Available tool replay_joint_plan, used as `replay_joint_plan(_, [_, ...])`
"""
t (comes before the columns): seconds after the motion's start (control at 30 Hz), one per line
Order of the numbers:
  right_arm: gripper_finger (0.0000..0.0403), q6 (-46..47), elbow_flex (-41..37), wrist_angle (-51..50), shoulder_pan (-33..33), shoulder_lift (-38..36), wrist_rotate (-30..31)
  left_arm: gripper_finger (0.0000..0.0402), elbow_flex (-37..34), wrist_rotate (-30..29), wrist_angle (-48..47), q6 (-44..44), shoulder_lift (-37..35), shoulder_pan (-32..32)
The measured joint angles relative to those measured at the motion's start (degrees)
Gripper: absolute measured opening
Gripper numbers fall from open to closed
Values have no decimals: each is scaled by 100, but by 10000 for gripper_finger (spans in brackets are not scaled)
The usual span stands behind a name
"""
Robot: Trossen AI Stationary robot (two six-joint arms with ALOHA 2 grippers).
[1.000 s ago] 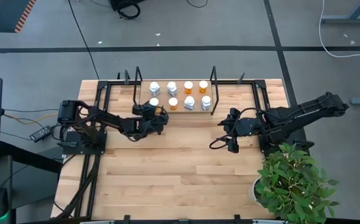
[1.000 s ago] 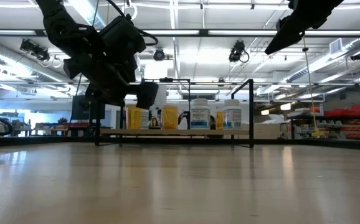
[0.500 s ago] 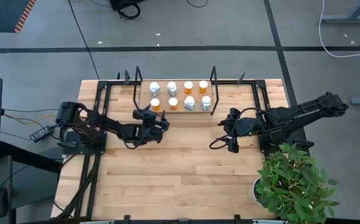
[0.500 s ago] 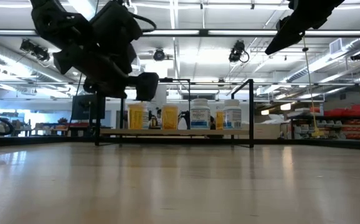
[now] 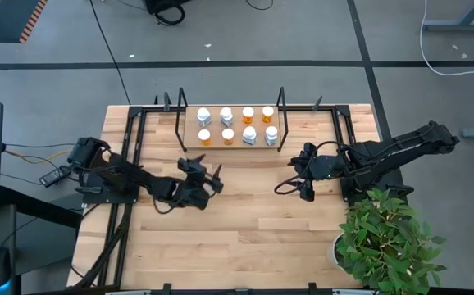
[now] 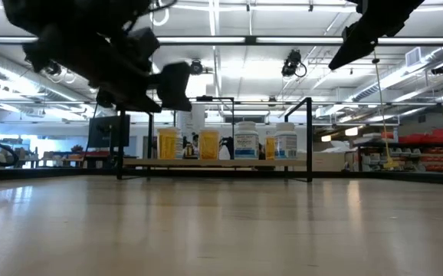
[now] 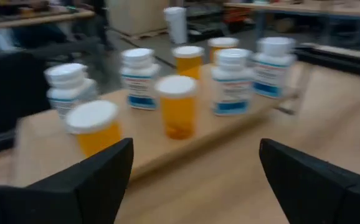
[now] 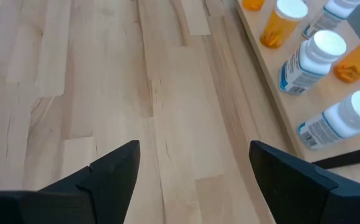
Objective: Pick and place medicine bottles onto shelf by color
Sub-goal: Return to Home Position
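The shelf [image 5: 234,146] is a light board between two black wire frames near the table's far edge. Eight white-capped medicine bottles stand on it in two rows: orange ones [image 5: 204,137] and white ones [image 5: 259,133] in the near row, white [image 5: 215,115] and orange [image 5: 257,113] in the far row. My left gripper [image 5: 208,174] hovers open, nearer than the shelf's left half, and faces the bottles [image 7: 177,106]. My right gripper [image 5: 296,174] hovers open at the shelf's right end, above bare table. Neither holds anything.
A green potted plant [image 5: 385,242] stands at the table's near right corner, by the right arm's base. Black rails [image 5: 130,156] run along the table's left and far sides. The wooden tabletop [image 5: 245,221] stretches from the shelf to the near edge.
My left gripper has drawn back from the shelf's near left corner toward the table's near edge, and it has risen in the low view. The bottles and the right arm have kept still.
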Motion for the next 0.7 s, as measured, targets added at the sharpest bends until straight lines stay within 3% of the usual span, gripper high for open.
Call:
replay_joint_plan(0.17, [309,557,0,28,0,0,2,315,0,833,-73,10,-522,-374])
replay_joint_plan(0.23, [308,622,0,82,2,0,35,281,0,1405,-127,509,-869,-385])
replay_joint_plan(0.33, [299,567,0,225,0,0,261,203,0,2259,-425,1254,-1535,-261])
replay_joint_plan(0.47, [272,398,-2,401,-81,0,391,47,2,3025,-1195,1923,-2537,37])
replay_joint_plan(0.5, [263,339,0,419,-108,0,391,25,0,3190,-1368,2062,-2753,119])
replay_joint_plan(0.7, [184,60,0,407,-235,-22,347,5,-176,3783,-1760,2619,-3629,430])
